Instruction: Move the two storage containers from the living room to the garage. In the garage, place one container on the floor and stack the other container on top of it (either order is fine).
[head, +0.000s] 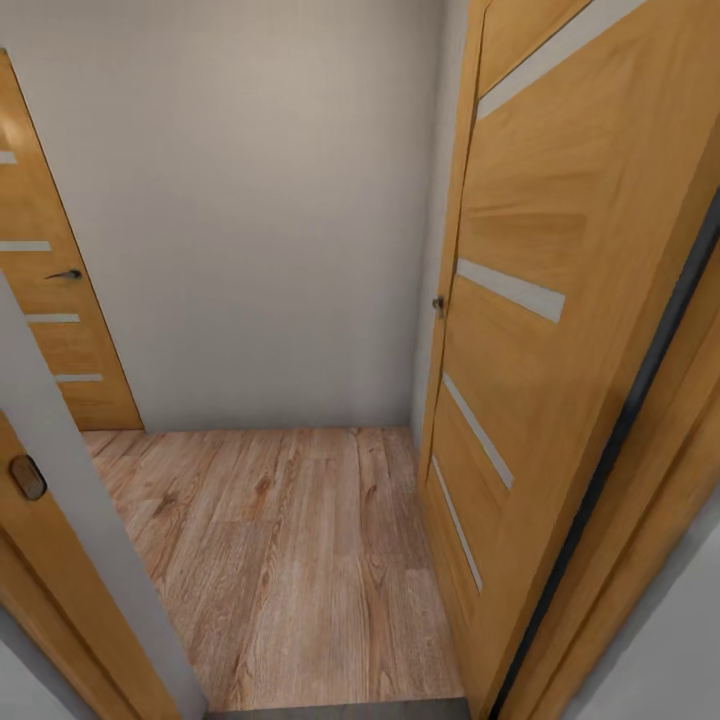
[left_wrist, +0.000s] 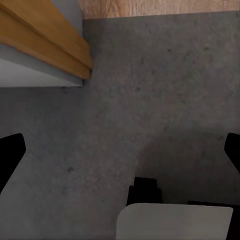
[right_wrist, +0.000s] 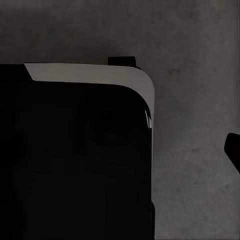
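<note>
The two storage containers are out of view. My left gripper (left_wrist: 120, 155) hangs open over the dark grey speckled floor (left_wrist: 150, 100), its black fingertips (left_wrist: 10, 155) far apart at the picture's edges with nothing between them. My right gripper (right_wrist: 120, 155) is open too: one black fingertip (right_wrist: 233, 150) shows over the same grey floor (right_wrist: 200, 50), the other is lost against my black base (right_wrist: 75, 160). In the head view, a thin strip of grey floor (head: 340, 712) meets light wood planks (head: 290, 560) at a doorway.
A wooden door (head: 540, 300) stands open along the right side of the doorway. The door frame (head: 90, 560) is close on the left. Beyond is a small hall with a pale wall (head: 260, 220) and a closed wooden door (head: 50, 300) at the far left.
</note>
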